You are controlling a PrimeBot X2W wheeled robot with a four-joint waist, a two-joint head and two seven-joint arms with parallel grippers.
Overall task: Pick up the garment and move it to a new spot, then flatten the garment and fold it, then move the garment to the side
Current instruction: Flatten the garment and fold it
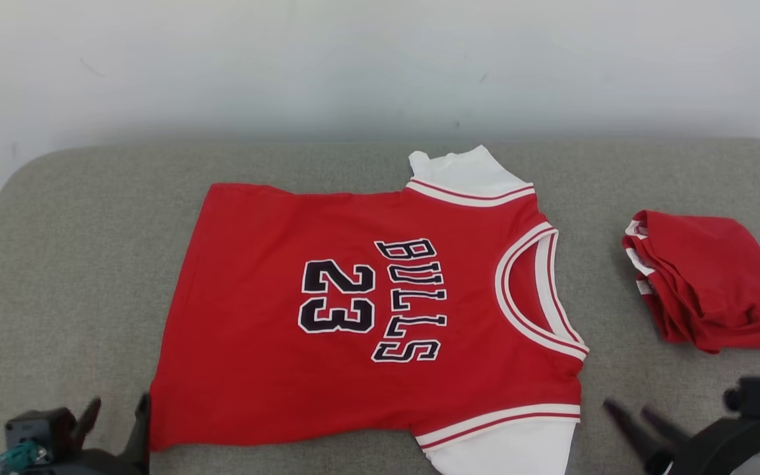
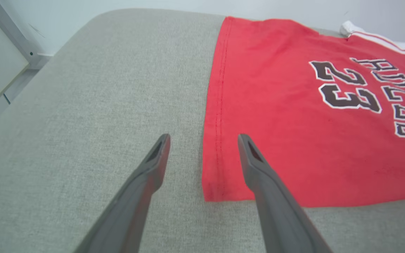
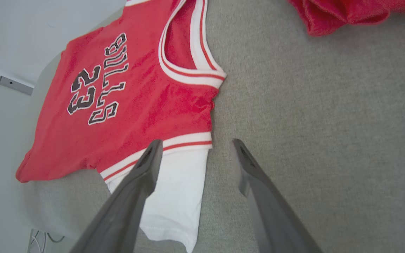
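Nearest, at the left, the left jaws stand spread wide with nothing between them. Their two dark fingers (image 2: pixel 153 165) point across the grey fabric-covered worktop (image 1: pixel 76 264). In the left wrist view one finger lies over bare grey fabric and the other over the near left corner of the red jersey (image 1: pixel 254 369), beside its hem. Whether that finger touches the cloth cannot be told.

At the near right, the right jaws are likewise parted and empty. Their fingers (image 3: pixel 248 168) hang over bare worktop just to the right of the near white sleeve (image 1: pixel 505 448). In the right wrist view one finger crosses in front of that sleeve's red-and-white trim.

The jersey lies spread flat in the middle of the worktop, print upward, showing "BULLS" and "23" in dark letters edged white. Its hem is to the left and its white-trimmed neck opening (image 1: pixel 532 290) to the right.

To the right, apart from the jersey, sits a folded red garment (image 1: pixel 710 284) at the worktop's right edge.

Farther back, the far white sleeve (image 1: pixel 462 171) sticks out from the jersey's far side, toward the pale wall (image 1: pixel 353 66).
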